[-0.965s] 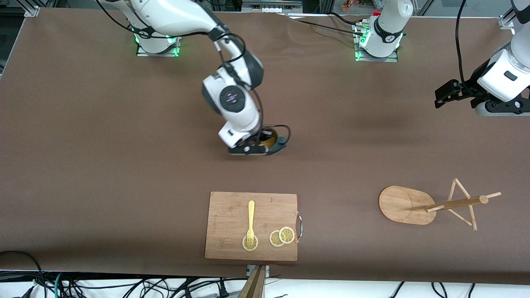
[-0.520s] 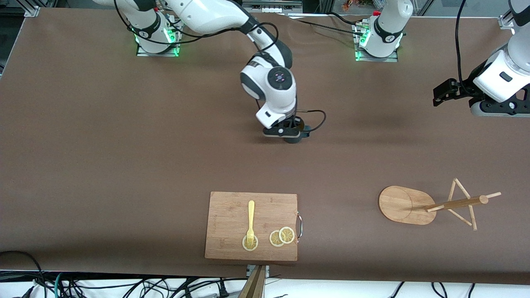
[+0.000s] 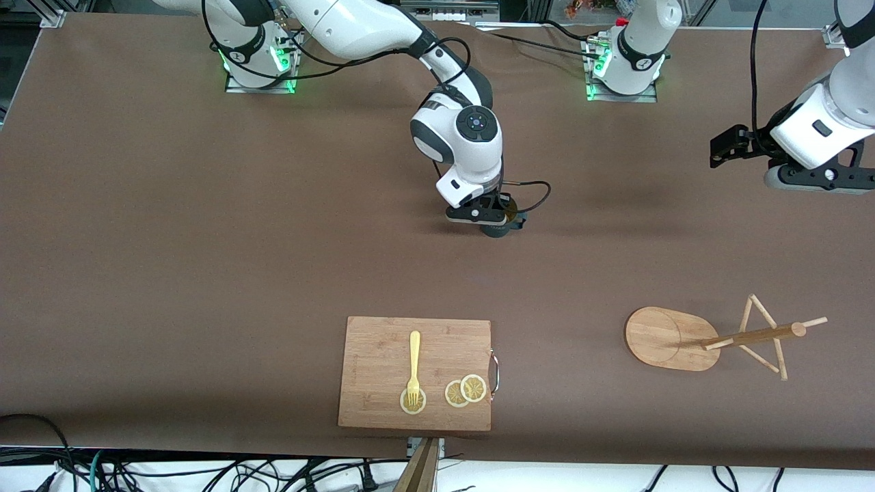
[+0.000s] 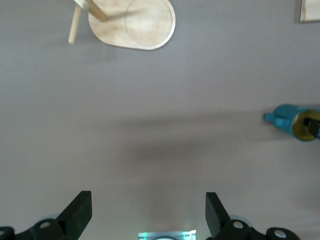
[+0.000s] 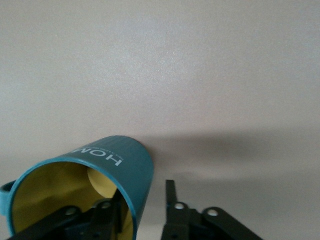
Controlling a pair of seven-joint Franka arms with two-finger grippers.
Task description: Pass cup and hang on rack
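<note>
Pass step: right gripper (image 3: 493, 220) letting go of teal cup's (image 3: 499, 225) rim over table centre, well apart from bamboo rack (image 3: 673, 338); left gripper (image 4: 148, 212), jaws apart, must come w/ grip on cup.

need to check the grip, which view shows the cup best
The right wrist view: the cup fills its lower left, yellow inside and ribbed wall clear, with the right tool letting go of its rim. In the front view the cup is mostly hidden under that tool. The left wrist view shows the cup small at the edge.
</note>
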